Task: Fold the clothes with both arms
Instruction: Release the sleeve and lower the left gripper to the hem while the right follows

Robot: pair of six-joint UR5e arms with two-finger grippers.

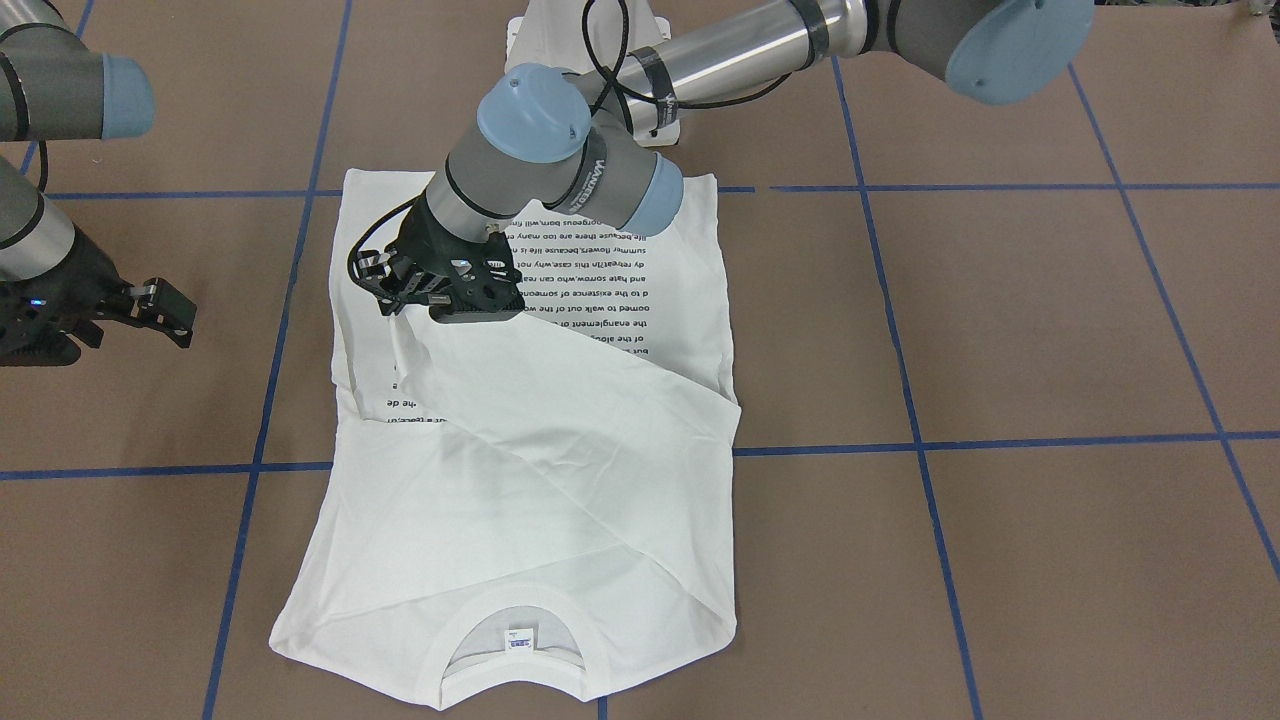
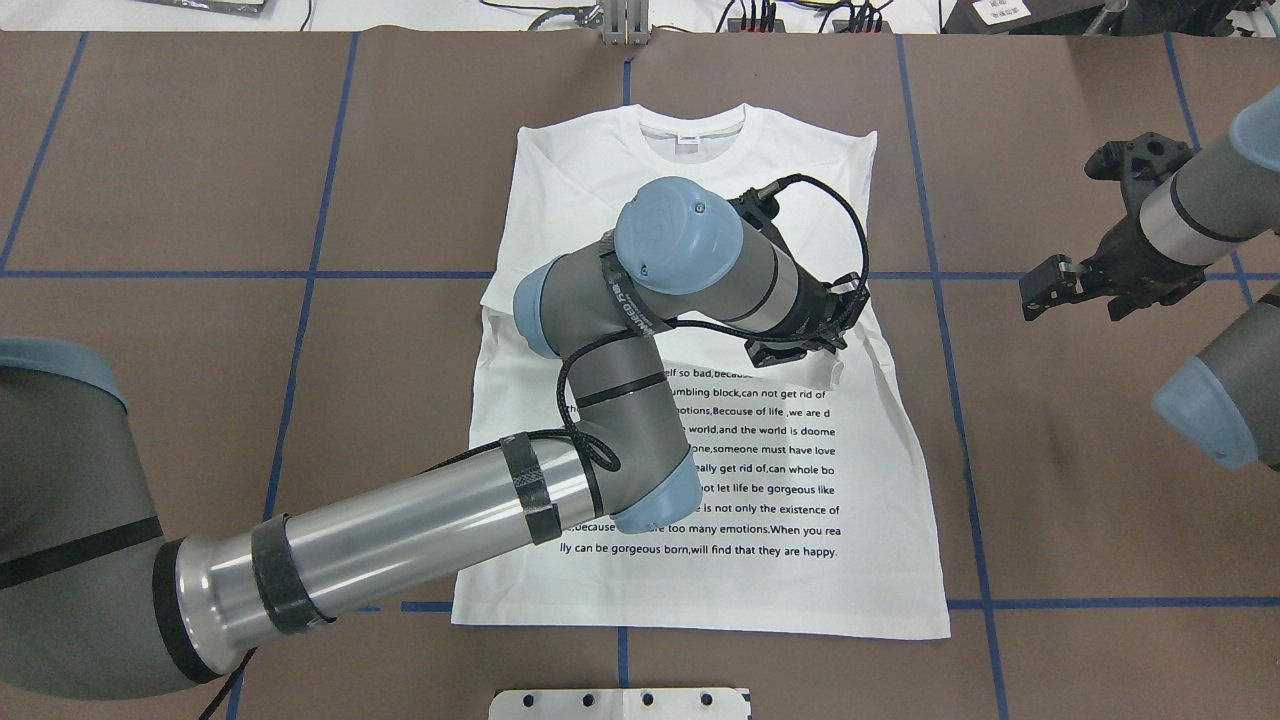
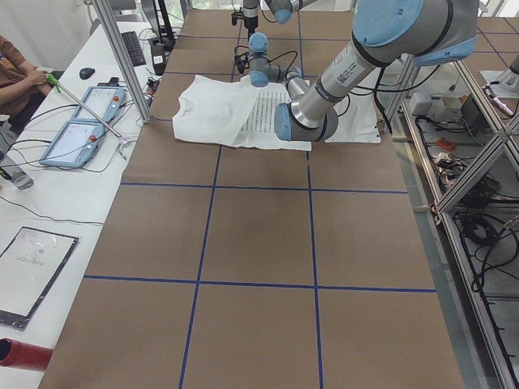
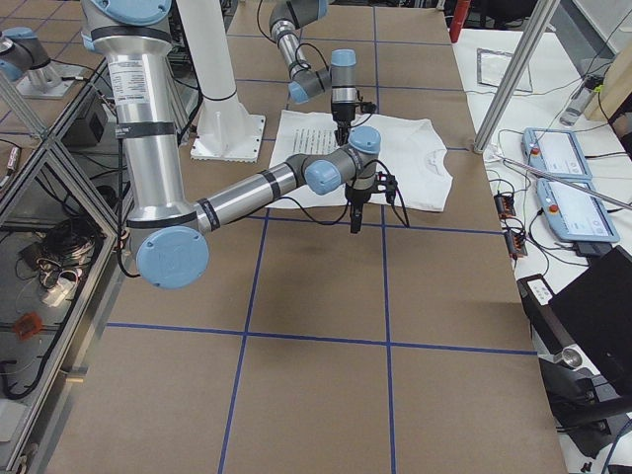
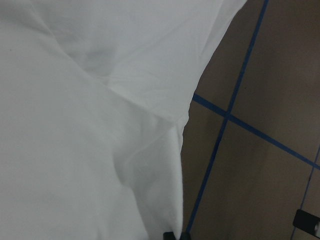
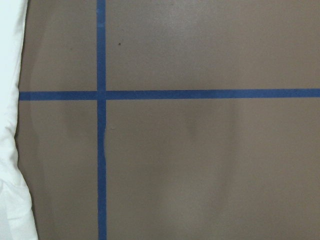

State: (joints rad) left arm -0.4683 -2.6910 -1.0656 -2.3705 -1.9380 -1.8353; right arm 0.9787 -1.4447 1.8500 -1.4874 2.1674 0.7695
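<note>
The brown, blue-taped tabletop point(image 2: 1050, 500) carries the white T-shirt point(image 1: 520, 500) at its middle, spread print side up, neck away from the robot. The left arm point(image 2: 400, 540) reaches over it; the right arm point(image 2: 1200, 210) stays off beside it. Both sleeves lie across the chest. The left gripper point(image 1: 390, 300) has its fingers clenched on one sleeve's end. The right gripper point(image 1: 170, 310) hangs over bare tabletop, and its fingers stand wide open.

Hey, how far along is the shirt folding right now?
Done: the T-shirt lies flat, print up, with both sleeves drawn across the body. In hand: the left pincer grips one sleeve's end over the print. Still to do: the body is unfolded from neck to hem, and the right pincer hovers off the cloth.
</note>
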